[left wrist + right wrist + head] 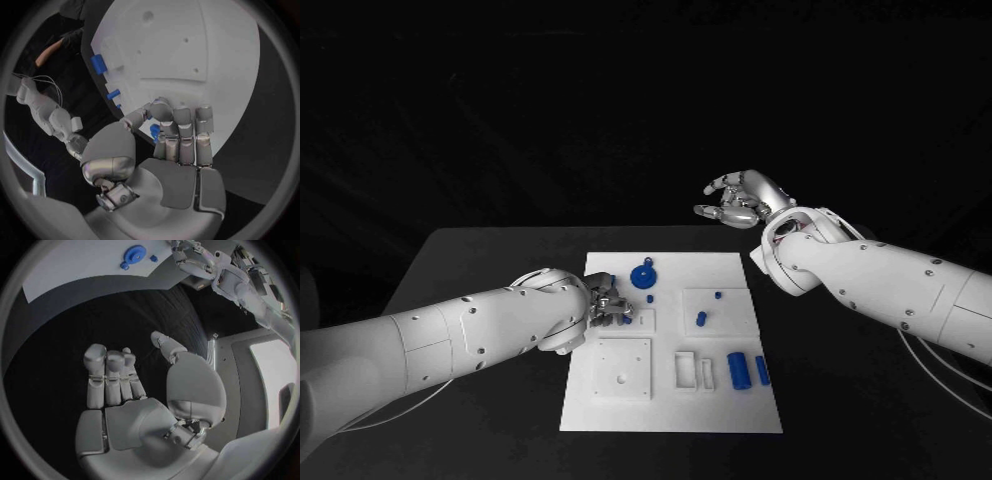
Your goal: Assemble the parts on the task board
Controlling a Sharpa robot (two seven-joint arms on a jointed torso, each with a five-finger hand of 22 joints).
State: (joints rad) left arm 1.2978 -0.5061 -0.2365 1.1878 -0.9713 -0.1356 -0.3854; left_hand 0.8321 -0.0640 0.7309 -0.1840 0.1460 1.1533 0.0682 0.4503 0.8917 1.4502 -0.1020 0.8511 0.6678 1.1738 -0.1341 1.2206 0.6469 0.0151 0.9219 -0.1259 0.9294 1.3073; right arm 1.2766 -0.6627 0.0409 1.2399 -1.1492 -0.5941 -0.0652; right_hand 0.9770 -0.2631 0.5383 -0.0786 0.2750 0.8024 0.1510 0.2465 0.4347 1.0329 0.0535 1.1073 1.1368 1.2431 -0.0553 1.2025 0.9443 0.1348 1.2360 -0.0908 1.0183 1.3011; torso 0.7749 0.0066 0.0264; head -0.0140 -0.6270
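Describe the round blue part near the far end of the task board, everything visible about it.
The round blue part is a disc-shaped piece, plastic by its look, lying flat on the white task board near its far edge. A small blue stub sits just beyond it. In the right wrist view its rim looks scalloped, with a lighter centre. Nothing touches it: the left hand works just nearer on the board, and the right hand hangs off the board.

The head camera looks down over the bench. Each wrist camera sits close behind its hand. All three share the task board.
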